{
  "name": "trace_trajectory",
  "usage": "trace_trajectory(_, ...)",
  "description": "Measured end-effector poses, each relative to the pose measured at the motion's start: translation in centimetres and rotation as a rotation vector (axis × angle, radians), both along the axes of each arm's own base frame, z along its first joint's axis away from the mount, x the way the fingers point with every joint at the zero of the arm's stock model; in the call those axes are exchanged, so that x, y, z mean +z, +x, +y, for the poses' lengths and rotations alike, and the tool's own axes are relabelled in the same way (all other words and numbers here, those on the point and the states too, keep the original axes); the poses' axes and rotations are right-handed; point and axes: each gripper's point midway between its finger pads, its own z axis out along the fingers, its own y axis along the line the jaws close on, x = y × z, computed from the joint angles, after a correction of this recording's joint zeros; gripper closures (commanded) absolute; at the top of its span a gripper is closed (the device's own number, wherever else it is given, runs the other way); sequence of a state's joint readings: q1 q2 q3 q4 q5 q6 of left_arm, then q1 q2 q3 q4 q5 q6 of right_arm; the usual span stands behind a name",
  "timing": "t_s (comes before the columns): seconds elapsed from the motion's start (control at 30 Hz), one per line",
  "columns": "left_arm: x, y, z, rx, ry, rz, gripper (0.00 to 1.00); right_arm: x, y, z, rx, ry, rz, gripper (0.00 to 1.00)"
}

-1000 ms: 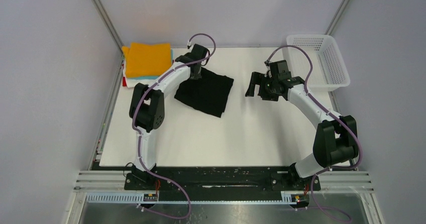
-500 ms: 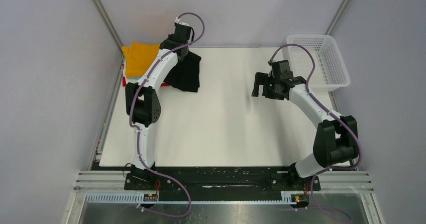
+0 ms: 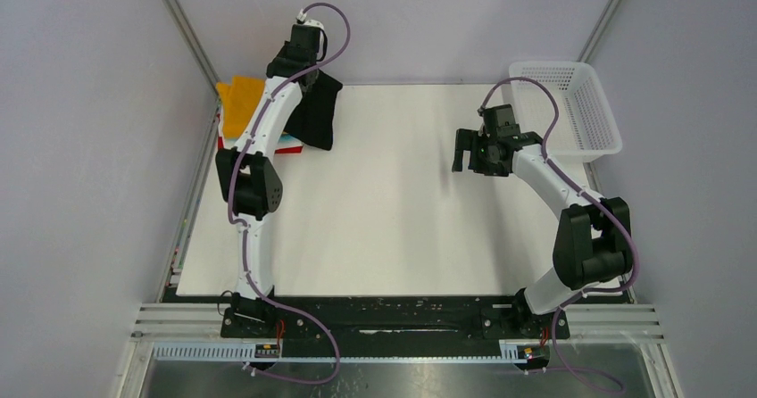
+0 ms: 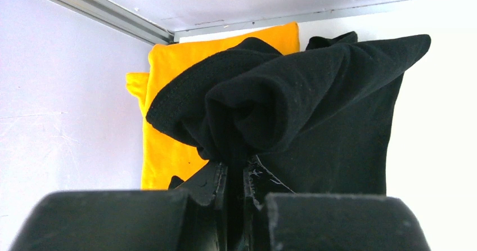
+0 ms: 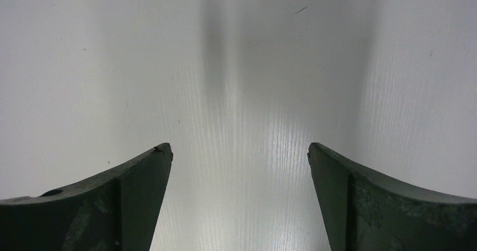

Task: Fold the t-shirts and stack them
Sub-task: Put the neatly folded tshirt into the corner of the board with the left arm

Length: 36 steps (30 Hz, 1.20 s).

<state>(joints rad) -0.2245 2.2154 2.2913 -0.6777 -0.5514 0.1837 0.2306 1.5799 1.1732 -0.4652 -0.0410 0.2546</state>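
the black t-shirt (image 4: 326,93) is pinched between the left fingers (image 4: 216,186), which are closed tight on a bunched fold of it. it is held up at the far left corner of the bench (image 3: 402,228), hanging beside and partly over a stack (image 3: 237,112) of folded shirts. whether its lower hem touches the bench cannot be told. the orange t-shirt (image 4: 169,104) is seen on top of that stack, lying flat next to the left wall. below it, in the top view, the edge of a red shirt (image 3: 287,149) is shown, but how many shirts lie there cannot be told. the right fingers (image 5: 132,200) are spread wide with nothing gripped, and bare bench surface is seen between them. they are held over the right half of the bench, well apart from the shirts. a white mesh basket (image 3: 546,64) is set at the far right corner, near the right arm. its mesh floor is seen through the open top.
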Motion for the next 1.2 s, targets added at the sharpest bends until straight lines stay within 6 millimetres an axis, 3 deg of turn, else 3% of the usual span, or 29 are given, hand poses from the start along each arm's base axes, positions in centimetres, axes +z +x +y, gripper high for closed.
trace_trajectory(0.23,1.1,-0.3,-0.7,-0.031,-0.019,-0.003,1.0,0.0,0.1,-0.3,-0.009,-0.001,0.001,0.0)
trace_trajectory(0.6,8.1,-2.6,-0.9,-0.057,-0.082,-0.115,1.0,-0.2,0.3,-0.4,-0.011,-0.001,0.014,0.01)
trace_trajectory(0.73,9.5,-2.8,-0.7,-0.051,-0.083,-0.143,1.0,-0.2,0.3,-0.5,-0.014,-0.001,0.018,0.01)
trace_trajectory(1.0,9.1,-2.6,1.0,-0.004,-0.06,-0.137,1.0,-0.4,0.4,-0.5,-0.014,-0.003,0.031,0.01)
trace_trajectory(1.2,6.2,-0.9,4.5,0.07,-0.056,-0.1,1.0,-0.8,0.5,-0.5,-0.014,-0.006,0.046,0.0)
